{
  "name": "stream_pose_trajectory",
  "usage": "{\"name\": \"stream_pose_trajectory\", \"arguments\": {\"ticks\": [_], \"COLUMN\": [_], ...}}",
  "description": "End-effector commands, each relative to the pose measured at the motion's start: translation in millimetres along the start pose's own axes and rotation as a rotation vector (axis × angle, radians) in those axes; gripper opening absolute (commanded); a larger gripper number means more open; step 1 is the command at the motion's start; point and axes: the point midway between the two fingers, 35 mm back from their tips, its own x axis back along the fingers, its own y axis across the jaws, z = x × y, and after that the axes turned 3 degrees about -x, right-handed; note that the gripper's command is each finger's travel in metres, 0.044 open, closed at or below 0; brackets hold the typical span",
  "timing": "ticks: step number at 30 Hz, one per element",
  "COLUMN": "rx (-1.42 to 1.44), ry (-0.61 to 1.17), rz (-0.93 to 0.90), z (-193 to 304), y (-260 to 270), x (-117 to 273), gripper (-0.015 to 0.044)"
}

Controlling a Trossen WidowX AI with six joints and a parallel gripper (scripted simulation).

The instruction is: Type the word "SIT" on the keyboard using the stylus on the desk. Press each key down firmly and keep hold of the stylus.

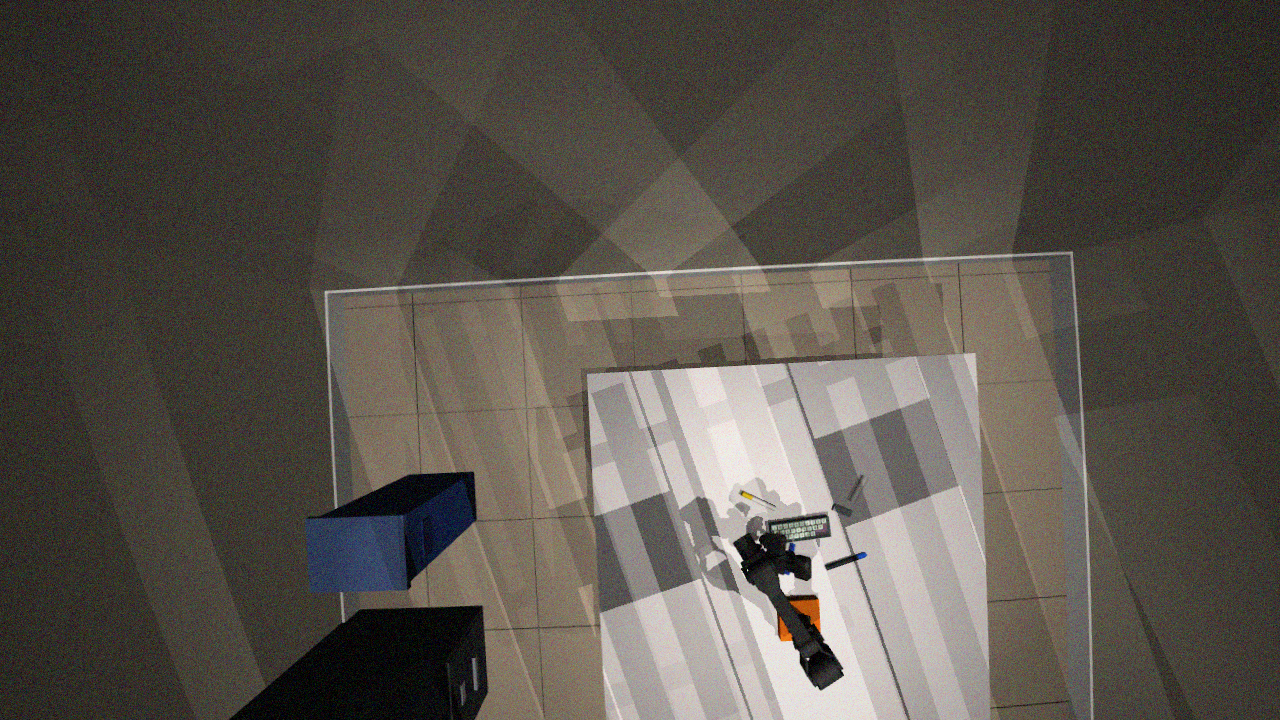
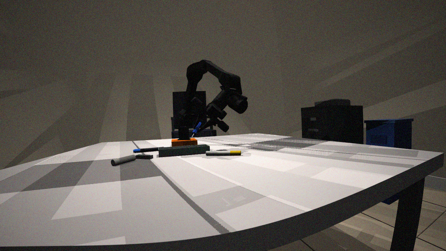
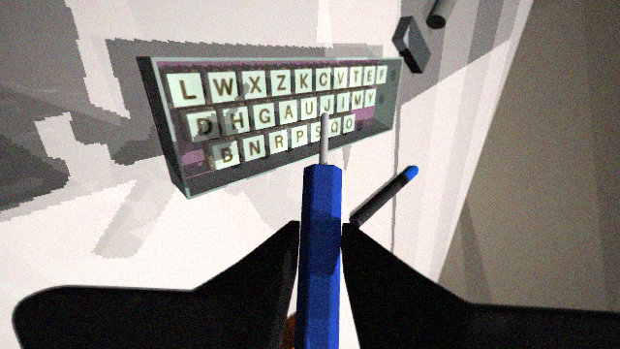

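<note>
The keyboard (image 1: pixel 799 526) (image 2: pixel 184 150) (image 3: pixel 263 118) lies on the desk with its letters facing up. In the wrist view the S key (image 3: pixel 316 133) is in the bottom row, the I key (image 3: pixel 343 102) in the middle row and the T key (image 3: pixel 356 77) in the top row. My gripper (image 2: pixel 200 127) (image 3: pixel 320 231) is shut on the blue stylus (image 2: pixel 197 127) (image 3: pixel 322 194). The stylus is tilted, its thin grey tip overlapping the view of the keys just right of S, below J. In the exterior view the tip stands above the keyboard, touching nothing.
A black marker with a blue end (image 1: pixel 844 561) (image 2: pixel 148 150) (image 3: pixel 383 196) lies right of the keyboard in the wrist view. A yellow-ended marker (image 1: pixel 757 499) (image 2: pixel 223 152), a small dark block (image 1: pixel 841 509) (image 2: pixel 144 156) and a grey cylinder (image 1: pixel 856 488) (image 2: pixel 123 160) lie nearby. The orange base (image 2: pixel 184 142) is behind.
</note>
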Motion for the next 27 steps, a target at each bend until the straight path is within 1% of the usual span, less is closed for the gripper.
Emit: {"name": "stream_pose_trajectory", "arguments": {"ticks": [1,14,27], "rx": [0.118,0.557,0.995], "ry": [-0.008,-0.028,-0.007], "rz": [0.026,0.114,0.214], "z": [-0.8,-8.2,-15.0], "y": [-5.4,-22.7,-39.9], "x": [-3.6,-8.6,-12.3], "gripper": [0.0000,0.0000,0.0000]}}
